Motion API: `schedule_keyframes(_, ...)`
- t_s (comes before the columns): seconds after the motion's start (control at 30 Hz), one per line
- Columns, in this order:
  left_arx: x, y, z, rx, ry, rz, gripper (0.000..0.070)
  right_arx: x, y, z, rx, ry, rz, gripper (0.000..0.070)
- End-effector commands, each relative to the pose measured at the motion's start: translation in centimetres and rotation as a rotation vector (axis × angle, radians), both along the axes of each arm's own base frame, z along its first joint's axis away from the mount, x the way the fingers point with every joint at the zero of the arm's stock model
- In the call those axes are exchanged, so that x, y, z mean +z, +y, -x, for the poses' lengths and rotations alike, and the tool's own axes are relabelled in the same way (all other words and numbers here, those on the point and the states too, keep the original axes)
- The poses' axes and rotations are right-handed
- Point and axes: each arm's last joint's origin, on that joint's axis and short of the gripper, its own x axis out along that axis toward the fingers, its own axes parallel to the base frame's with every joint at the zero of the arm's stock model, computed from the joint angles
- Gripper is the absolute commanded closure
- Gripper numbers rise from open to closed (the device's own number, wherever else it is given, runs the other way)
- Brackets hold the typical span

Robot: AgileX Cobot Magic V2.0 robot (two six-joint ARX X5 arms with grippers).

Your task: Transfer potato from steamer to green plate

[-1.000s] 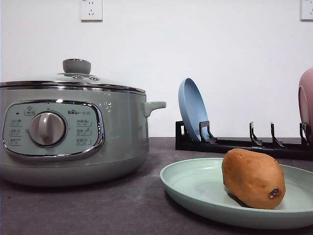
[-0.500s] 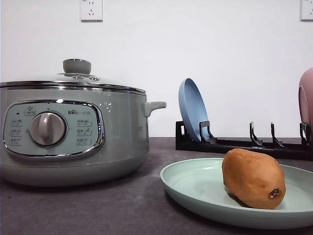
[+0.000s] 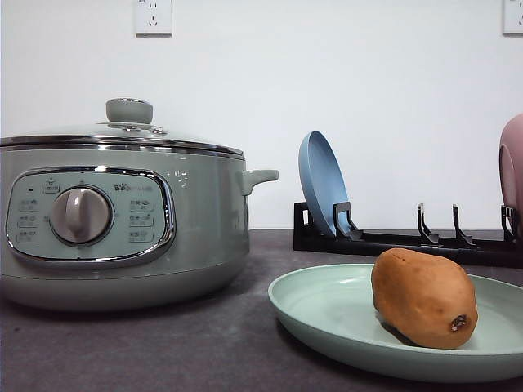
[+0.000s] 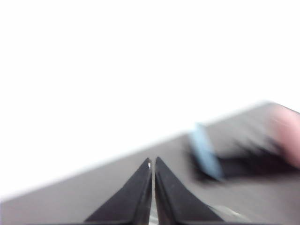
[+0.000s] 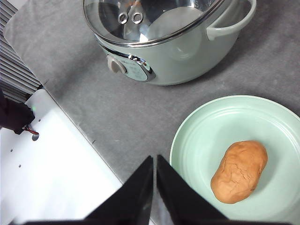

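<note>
With the potato (image 3: 423, 299) resting on the green plate (image 3: 327, 314) beside the lidded steamer (image 3: 122, 220), both the left pincer (image 4: 153, 161) and the right pincer (image 5: 155, 159) are closed and empty, so I judge they need only stay clear.

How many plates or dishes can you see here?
3: the green plate in front holding the potato, a blue plate upright in the black rack, a pink dish at the right edge.

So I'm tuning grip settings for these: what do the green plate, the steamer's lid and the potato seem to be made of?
The green plate looks like matte plastic or melamine: even mint colour, soft sheen, no glaze glare. The steamer lid looks like clear glass in a polished metal rim, since the pot's inside shows through. The potato has dull, finely creased orange-brown skin.
</note>
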Motion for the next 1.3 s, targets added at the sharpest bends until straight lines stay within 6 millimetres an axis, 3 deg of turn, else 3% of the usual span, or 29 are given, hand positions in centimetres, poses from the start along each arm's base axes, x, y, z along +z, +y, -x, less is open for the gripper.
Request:
schedule_keyframes(0.0, -0.8, 0.5, 0.3, 0.069, -0.062, -0.037, 0.07, 0.5, 0.2, 0.0, 0.015, -0.022, -0.009, 0.07)
schedule_keyframes(0.23, -7.2, 1.8, 1.3, 0.312, -0.185, -0.037, 0.07, 0.5, 0.2, 0.0, 0.015, -0.022, -0.009, 0.07)
schedule_keyframes(0.57, -19.5, 2.2, 0.0, 0.365, -0.213, -0.027, 0.07, 0.5, 0.2, 0.0, 0.015, -0.022, -0.009, 0.07)
schedule_keyframes(0.77, -25.5, 2.4, -0.1, 0.416, -0.16, -0.035, 0.07, 0.5, 0.2, 0.0, 0.015, -0.022, -0.009, 0.07)
schedule_keyframes(1.03, -31.2, 2.5, -0.3, 0.462, -0.08, -0.048, 0.07, 0.5, 0.2, 0.0, 0.015, -0.022, -0.009, 0.07)
schedule_keyframes(1.27, -34.1, 2.5, -0.5, 0.462, -0.03, -0.055, 0.07, 0.5, 0.2, 0.0, 0.015, -0.022, -0.009, 0.07)
